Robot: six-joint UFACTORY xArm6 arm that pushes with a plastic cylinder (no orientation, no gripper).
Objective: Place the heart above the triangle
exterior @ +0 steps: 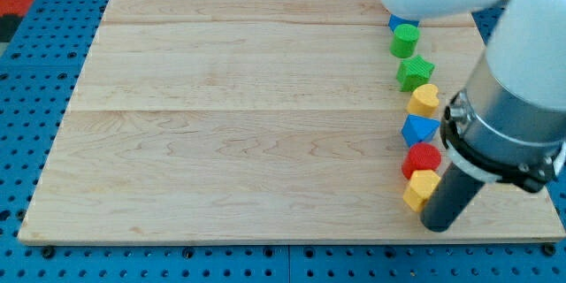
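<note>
A column of blocks stands near the board's right edge. From the top down: a blue block [402, 25] partly hidden by the arm, a green cylinder [405, 41], a green star [415, 73], a yellow heart [424, 99], a blue triangle [417, 129], a red block [423, 157] and a yellow block [421, 189]. The heart sits just above the triangle, touching it or nearly so. My tip [439, 227] is at the lower right, just below and right of the yellow block, close to it.
The wooden board [239, 115] lies on a blue perforated table. The arm's white and grey body [513, 97] covers the board's right edge and upper right corner. The board's bottom edge is just below my tip.
</note>
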